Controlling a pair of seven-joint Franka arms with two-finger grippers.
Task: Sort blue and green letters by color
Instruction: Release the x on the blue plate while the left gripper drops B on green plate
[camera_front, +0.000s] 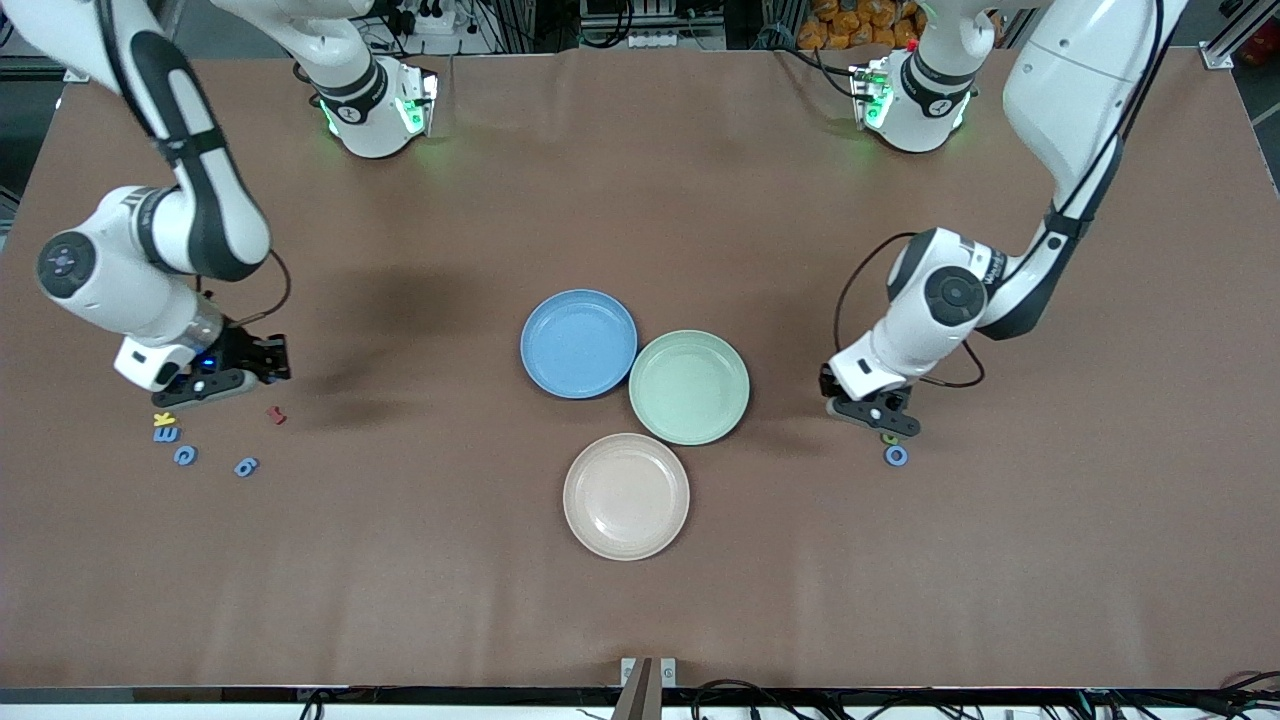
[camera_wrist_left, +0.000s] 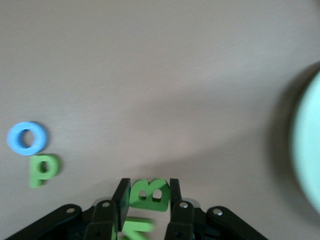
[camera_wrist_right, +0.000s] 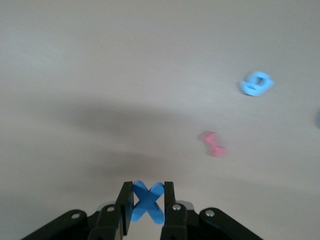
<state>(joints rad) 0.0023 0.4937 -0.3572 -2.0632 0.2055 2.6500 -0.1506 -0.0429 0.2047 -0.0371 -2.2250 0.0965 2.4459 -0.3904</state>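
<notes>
Two grips are thin: left gripper (camera_wrist_left: 146, 200) pinches green B (camera_wrist_left: 146, 194), right gripper (camera_wrist_right: 148, 202) blue X (camera_wrist_right: 148, 202); either letter may slip, perhaps twisting.

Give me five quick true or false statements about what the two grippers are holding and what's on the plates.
1. The left gripper is shut on a green letter B. True.
2. The right gripper holds a red letter. False: it is shut on a blue letter X; the red letter lies on the table.
3. The blue plate already holds letters. False: it is bare.
4. A blue ring letter lies beside a green letter P. True.
5. The green plate touches the blue plate. True.
</notes>
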